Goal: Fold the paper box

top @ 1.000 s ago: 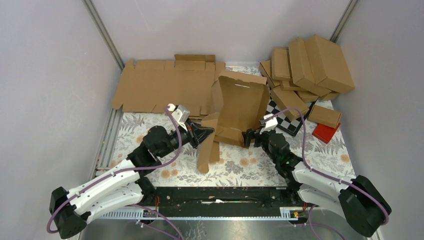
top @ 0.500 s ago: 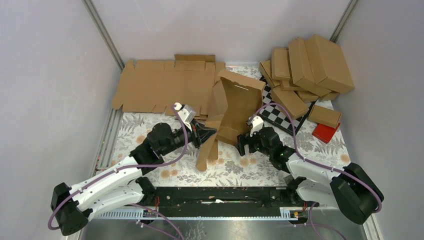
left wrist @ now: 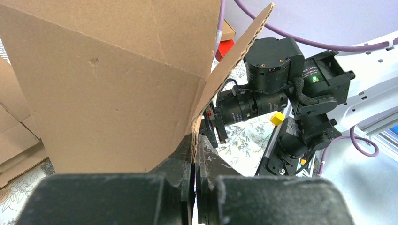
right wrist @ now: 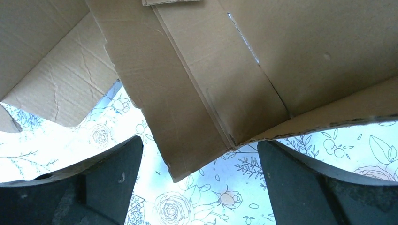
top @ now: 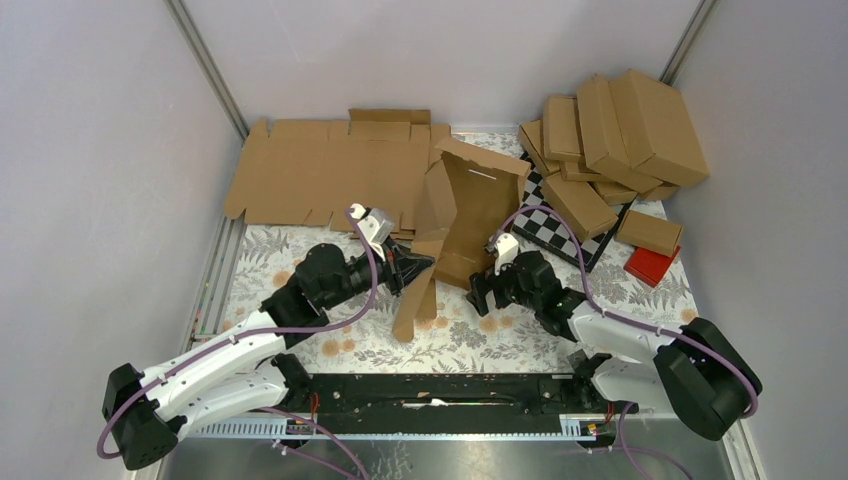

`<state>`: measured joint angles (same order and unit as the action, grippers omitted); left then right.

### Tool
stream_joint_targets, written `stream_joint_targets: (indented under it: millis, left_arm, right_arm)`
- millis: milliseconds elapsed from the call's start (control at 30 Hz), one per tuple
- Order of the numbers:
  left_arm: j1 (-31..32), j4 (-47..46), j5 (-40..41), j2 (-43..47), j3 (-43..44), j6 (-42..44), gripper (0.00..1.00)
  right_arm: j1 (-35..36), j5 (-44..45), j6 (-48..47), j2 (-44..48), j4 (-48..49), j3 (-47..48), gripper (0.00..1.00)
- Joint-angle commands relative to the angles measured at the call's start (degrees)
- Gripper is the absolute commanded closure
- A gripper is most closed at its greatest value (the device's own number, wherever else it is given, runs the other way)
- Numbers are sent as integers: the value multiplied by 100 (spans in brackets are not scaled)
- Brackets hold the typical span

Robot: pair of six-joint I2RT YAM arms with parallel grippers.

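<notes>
One lower flap of the paper box (top: 480,205), stood half-folded on the table (top: 460,340), is clamped by the left gripper (top: 420,268), while the right gripper (top: 482,292) is spread wide apart just beside it

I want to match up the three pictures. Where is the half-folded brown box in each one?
Top view: the box stands half-open in the middle, between both arms.
Left wrist view: it fills the upper left, its edge pinched in the left hand.
Right wrist view: it spans the top, in front of the open right hand.
Shared landmark: the flowery tablecloth shows in all three.
</notes>
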<state>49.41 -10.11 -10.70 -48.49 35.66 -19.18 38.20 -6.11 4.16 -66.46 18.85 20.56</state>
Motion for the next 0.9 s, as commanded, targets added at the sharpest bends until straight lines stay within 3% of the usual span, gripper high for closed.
stream_joint_targets:
  millis: [0,167,400,867]
  left_arm:
    - [-10,369,-96,-41,146,-50,100]
    - [-12,436,-92,-35,201,-51,100]
    - [-11,534,-106,-55,260,-7,100]
    - [-17,367,-256,-249,314,-92,100]
  right_arm:
    - [38,200,-122,-159,110,334,0]
    - [32,1154,-37,-275,414,340,1]
    - [30,1898,103,-426,1011,230,17]
    - [27,2152,483,-1478,1418,692,28]
